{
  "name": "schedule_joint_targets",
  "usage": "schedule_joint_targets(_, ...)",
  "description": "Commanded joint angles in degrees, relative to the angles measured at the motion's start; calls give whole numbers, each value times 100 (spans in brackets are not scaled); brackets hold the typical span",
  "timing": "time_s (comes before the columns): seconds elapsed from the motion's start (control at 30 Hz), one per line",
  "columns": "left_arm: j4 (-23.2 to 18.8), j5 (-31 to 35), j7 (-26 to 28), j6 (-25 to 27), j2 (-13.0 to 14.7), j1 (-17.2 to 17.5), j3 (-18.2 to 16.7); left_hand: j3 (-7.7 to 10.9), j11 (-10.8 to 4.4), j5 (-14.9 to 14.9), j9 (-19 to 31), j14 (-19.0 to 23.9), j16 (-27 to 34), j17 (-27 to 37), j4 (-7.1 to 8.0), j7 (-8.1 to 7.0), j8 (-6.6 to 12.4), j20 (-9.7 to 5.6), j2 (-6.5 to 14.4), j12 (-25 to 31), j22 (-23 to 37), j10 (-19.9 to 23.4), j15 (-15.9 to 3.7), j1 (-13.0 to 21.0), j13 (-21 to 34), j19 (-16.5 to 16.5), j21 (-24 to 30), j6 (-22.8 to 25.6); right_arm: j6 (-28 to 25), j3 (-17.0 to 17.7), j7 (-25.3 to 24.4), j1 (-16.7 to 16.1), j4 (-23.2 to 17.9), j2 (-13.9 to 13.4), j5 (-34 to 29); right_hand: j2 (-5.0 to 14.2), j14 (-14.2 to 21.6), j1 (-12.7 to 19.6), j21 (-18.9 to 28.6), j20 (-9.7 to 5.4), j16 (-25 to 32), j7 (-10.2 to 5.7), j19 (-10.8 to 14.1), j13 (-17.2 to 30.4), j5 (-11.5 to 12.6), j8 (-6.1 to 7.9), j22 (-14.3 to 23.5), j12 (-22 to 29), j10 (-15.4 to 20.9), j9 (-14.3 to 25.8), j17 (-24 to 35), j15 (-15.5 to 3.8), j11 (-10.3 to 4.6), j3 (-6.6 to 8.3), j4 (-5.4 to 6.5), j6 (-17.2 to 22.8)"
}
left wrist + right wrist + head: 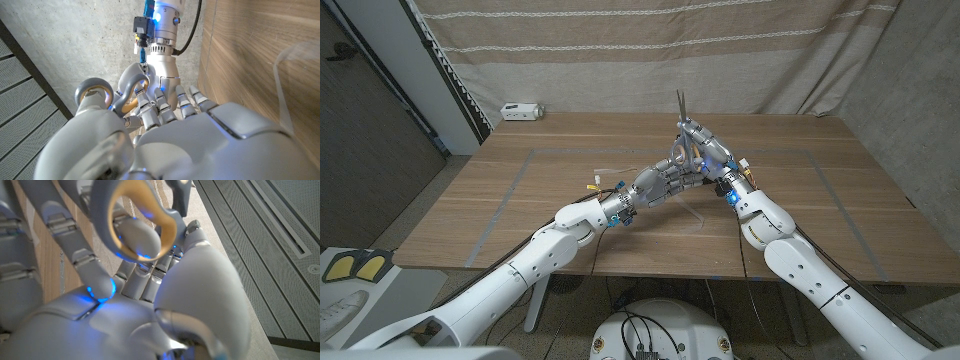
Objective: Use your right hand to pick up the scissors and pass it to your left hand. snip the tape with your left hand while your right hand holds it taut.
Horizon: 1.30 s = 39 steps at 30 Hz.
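Head view shows the wooden table (570, 160) spanning the middle of the frame, with a grey striped curtain (650, 45) across the top and a small white box (523, 111) at the table's upper left edge. Faint tape lines (510, 190) mark a rectangle on the wood. At centre, both arms meet above the tabletop: the right hand (705, 155) grips the scissors (681, 108), blades pointing straight up, while the left hand (665, 182) presses in from the lower left, fingers reaching among the handles. Whether the left hand already has a hold cannot be told.

In the left wrist view the scissors' handle loops (95, 92) sit at centre left, grey outside and yellowish within; the right wrist view has one loop (137, 222) around a fingertip.

The scissors look light, rigid and smooth, likely slippery against metal fingers. The loops seem the safest hold, blades kept clear. A clear tape strip (695, 212) appears to lie on the wood just below the hands.
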Motion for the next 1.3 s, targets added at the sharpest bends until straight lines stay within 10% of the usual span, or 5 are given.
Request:
schedule_joint_targets(0.03,-9,-13,18,25,-9,-7,1,32,27,31,33,76,39,37,-26,79,31,-13,3,43,7,65,-299,60,53,54,31,-129,42,-31,-94,17,9,-31,-183,730,70,775,68,-957,-6,-60,-28,14,26,14,13,-27,10,22,10,-110,-32,-9,18,40)
schedule_joint_targets(1.3,-10,35,-17,-163,-109,-10,25,143,-40,63,74,148,110,152,-92,217,206,-43,43,131,-12,138,-388,284,267,84,81,131,195,-151,-922,-125,-259,-94,-1129,727,63,766,208,-958,-35,-68,-163,18,31,11,-15,-50,24,25,9,-110,-37,-28,25,58)
